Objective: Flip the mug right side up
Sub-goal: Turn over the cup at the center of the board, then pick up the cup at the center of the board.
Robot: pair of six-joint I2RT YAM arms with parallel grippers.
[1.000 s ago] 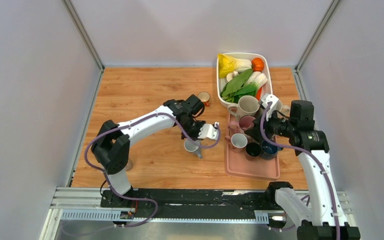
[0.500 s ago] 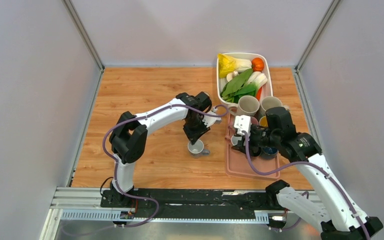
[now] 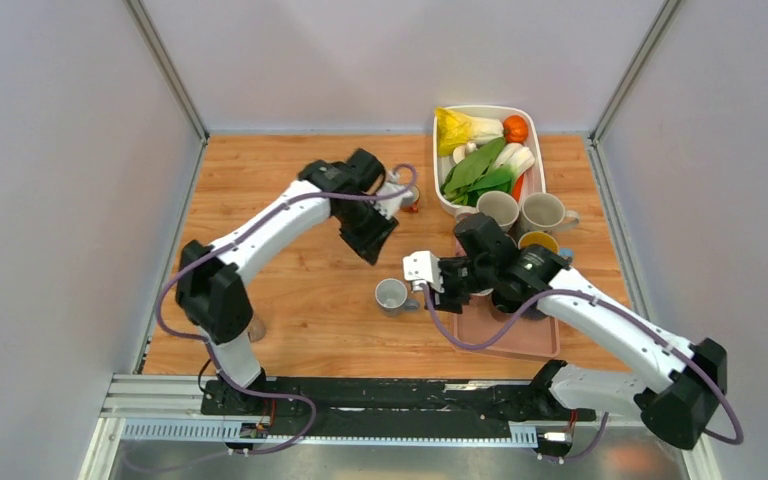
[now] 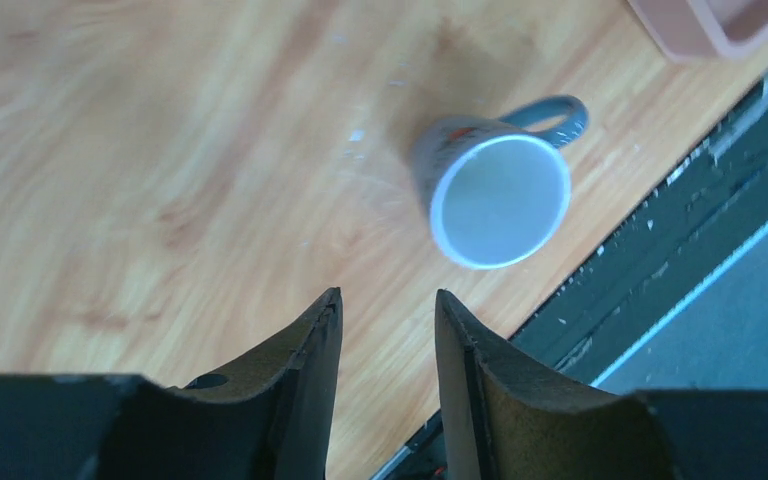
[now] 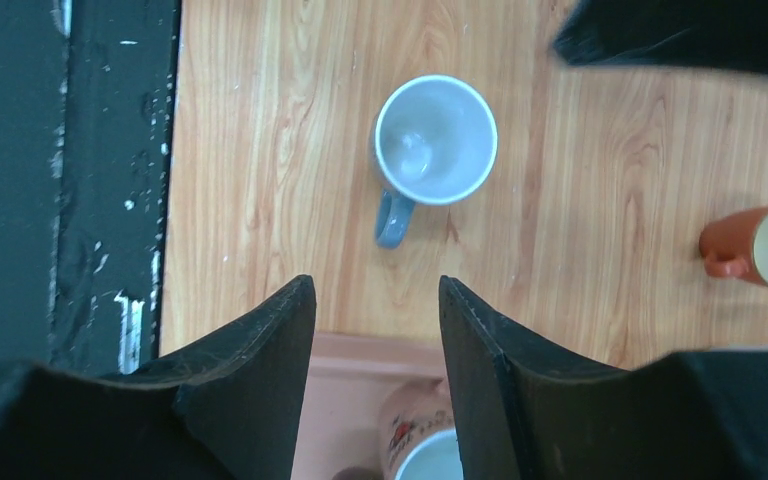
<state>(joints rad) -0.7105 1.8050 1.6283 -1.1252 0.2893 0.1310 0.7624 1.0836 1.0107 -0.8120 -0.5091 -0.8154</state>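
1. Mug (image 3: 392, 295): grey-blue, standing mouth-up on the wooden table (image 3: 290, 180), just left of the pink tray (image 3: 505, 338) and toward the near side. Its handle points right, at the tray. Judged from this pose, the turning appears done.
2. Handling, as a judgement: glazed ceramic, so stiff, smooth, somewhat slippery and liable to chip if dropped or knocked. It looks small and empty, so probably light. The best hold is across the wall at the rim, one finger inside and one outside, on the side away from the handle. The thin handle loop is the poorer choice.
3. Left pincer (image 4: 388, 305): jaws parted to a moderate gap, with nothing between them. It hangs above the table on the far side of the mug and slightly left, apart from it. In the left wrist view the mug (image 4: 490, 200) lies beyond the fingertips and to one side, untouched.
4. Right pincer (image 5: 375, 290): jaws likewise parted and empty. It is poised over the tray's left edge, just right of the mug. The mug (image 5: 435, 140) sits ahead of the fingertips, clear of both.
5. Orange cup (image 5: 760, 245): stands farther off on the table, not involved.
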